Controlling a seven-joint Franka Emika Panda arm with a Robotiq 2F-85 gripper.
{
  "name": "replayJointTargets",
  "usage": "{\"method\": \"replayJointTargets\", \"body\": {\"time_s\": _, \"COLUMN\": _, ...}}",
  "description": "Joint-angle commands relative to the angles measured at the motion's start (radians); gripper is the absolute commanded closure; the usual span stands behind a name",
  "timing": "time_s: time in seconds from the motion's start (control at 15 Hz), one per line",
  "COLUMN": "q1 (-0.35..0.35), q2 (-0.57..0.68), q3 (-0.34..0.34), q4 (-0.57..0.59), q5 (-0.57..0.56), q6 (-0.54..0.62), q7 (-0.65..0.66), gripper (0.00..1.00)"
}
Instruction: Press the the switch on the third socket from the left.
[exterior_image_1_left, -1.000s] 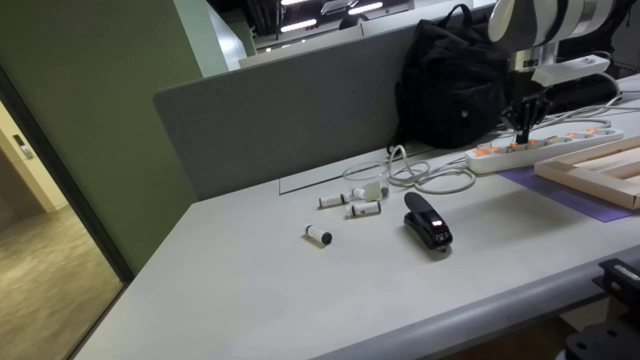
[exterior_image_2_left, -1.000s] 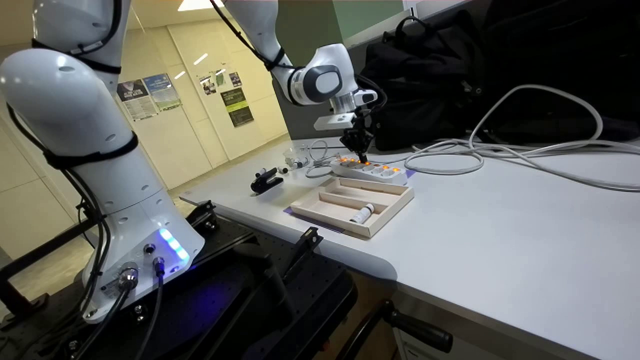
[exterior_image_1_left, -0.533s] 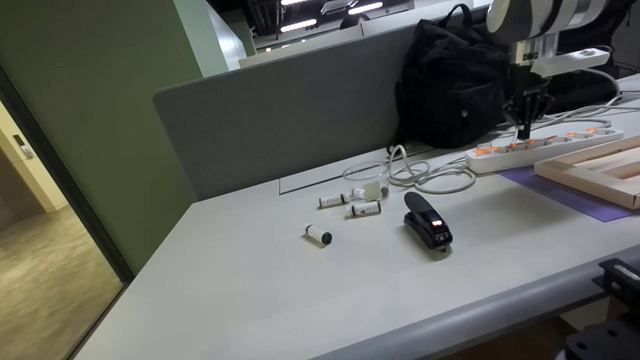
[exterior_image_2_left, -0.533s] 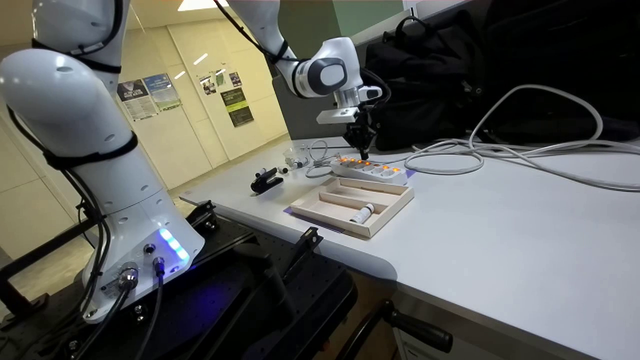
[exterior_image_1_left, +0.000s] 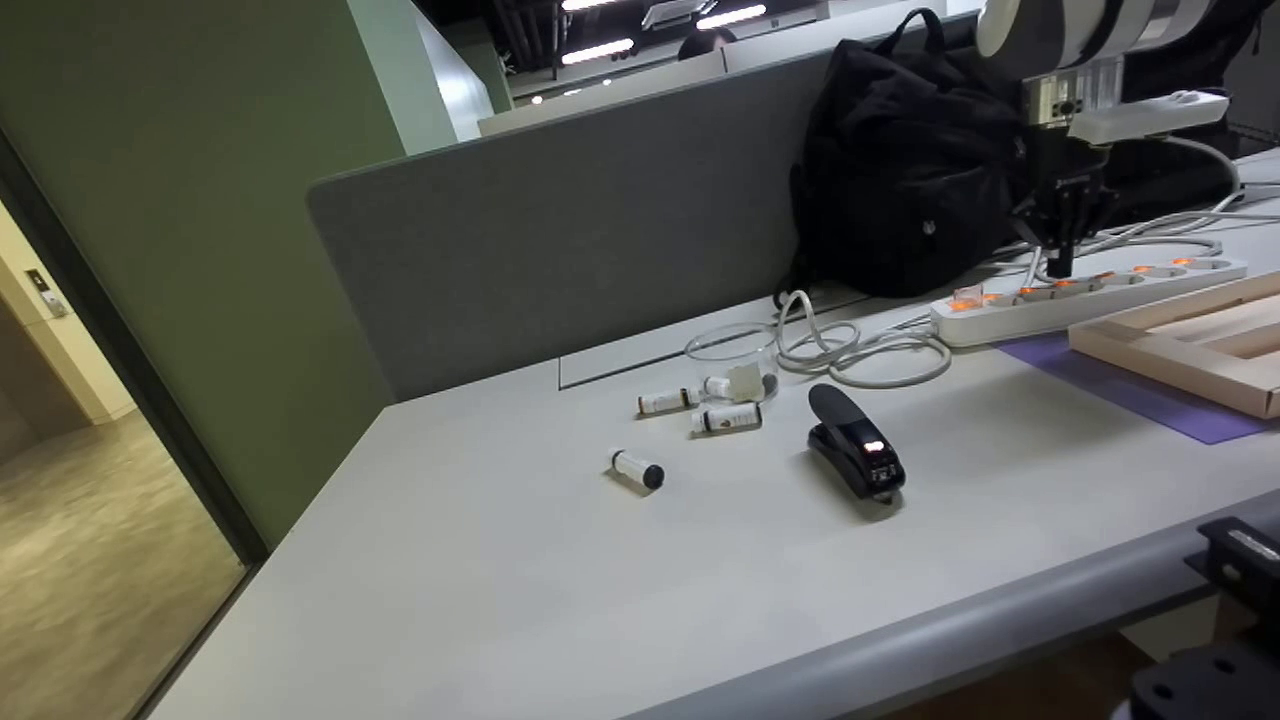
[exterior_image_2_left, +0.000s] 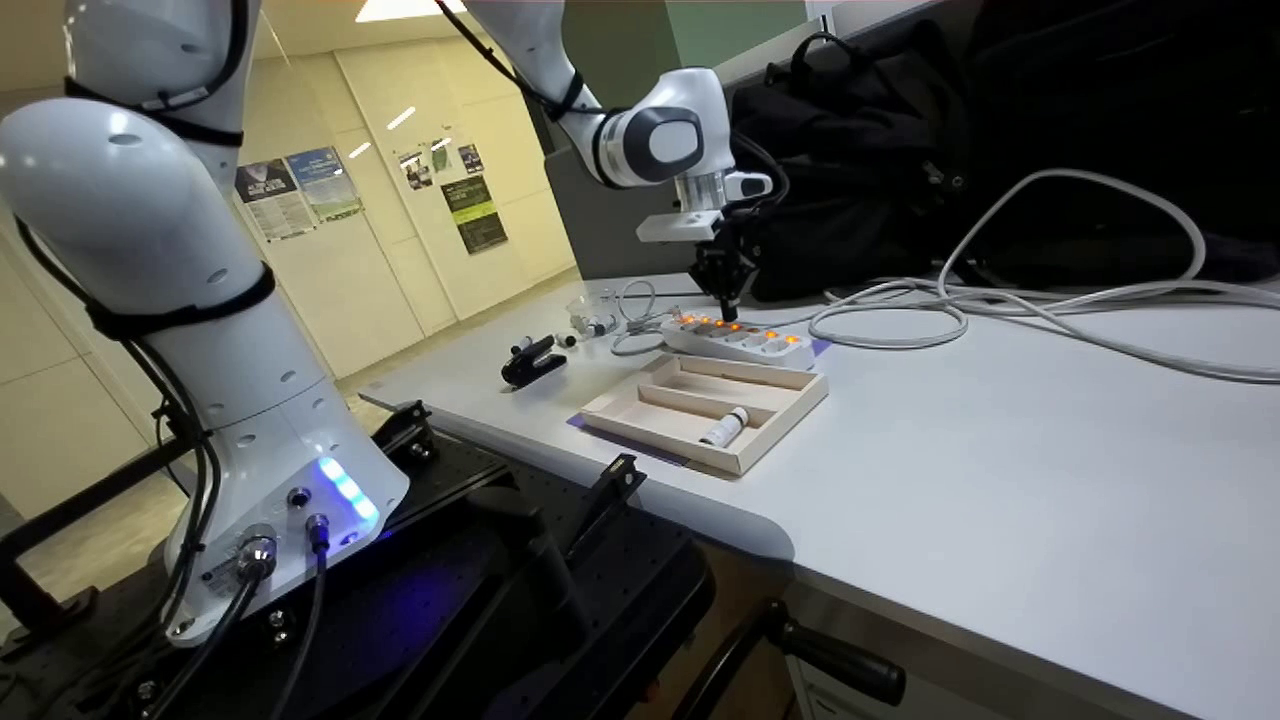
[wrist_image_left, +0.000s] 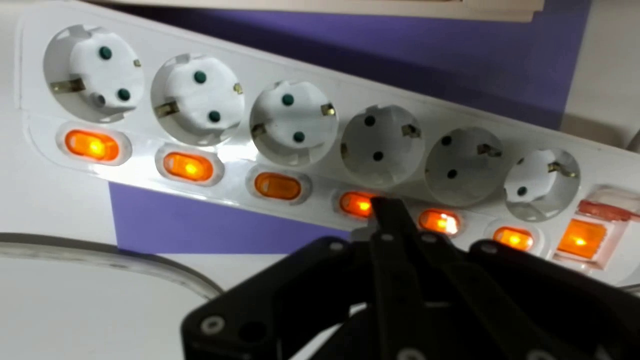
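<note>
The white power strip (exterior_image_1_left: 1085, 313) lies at the right in an exterior view, and it also shows in an exterior view (exterior_image_2_left: 722, 349). In the wrist view the strip (wrist_image_left: 322, 201) has several round sockets, each with an orange switch. There, the third socket from the left (wrist_image_left: 294, 122) has an unlit, darker switch (wrist_image_left: 278, 186); the other switches glow. My gripper (wrist_image_left: 397, 206) is shut and empty, its tips over the strip. They partly cover the lit switch (wrist_image_left: 356, 204) just right of the unlit one. The gripper shows just above the strip in both exterior views (exterior_image_1_left: 1060, 268) (exterior_image_2_left: 729, 311).
A wooden tray (exterior_image_2_left: 650, 425) with a small bottle (exterior_image_2_left: 725, 427) lies beside the strip on a purple sheet (exterior_image_1_left: 1140, 385). A black stapler (exterior_image_1_left: 856, 443), several small bottles (exterior_image_1_left: 727, 417) and a clear cup (exterior_image_1_left: 733, 352) lie nearby. White cables (exterior_image_1_left: 860, 360) and a black backpack (exterior_image_1_left: 905, 170) stand behind.
My gripper has risen off the strip and moved a little along it, rightward in both exterior views. It stays shut. The strip and other objects have not moved.
</note>
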Motion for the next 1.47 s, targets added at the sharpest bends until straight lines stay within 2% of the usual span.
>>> {"method": "replayJointTargets", "body": {"time_s": 0.0, "q1": 0.004, "q2": 0.013, "q3": -0.002, "q4": 0.016, "q5": 0.006, "q6": -0.019, "q7": 0.037, "gripper": 1.00}}
{"method": "replayJointTargets", "body": {"time_s": 0.87, "q1": -0.011, "q2": 0.048, "q3": 0.015, "q4": 0.011, "q5": 0.035, "q6": -0.016, "q7": 0.029, "gripper": 1.00}}
{"method": "replayJointTargets", "body": {"time_s": 1.13, "q1": -0.042, "q2": 0.058, "q3": 0.040, "q4": 0.024, "q5": 0.080, "q6": -0.064, "q7": 0.008, "gripper": 1.00}}
{"method": "replayJointTargets", "body": {"time_s": 1.4, "q1": -0.092, "q2": 0.086, "q3": 0.065, "q4": 0.078, "q5": 0.166, "q6": -0.212, "q7": -0.012, "gripper": 1.00}}
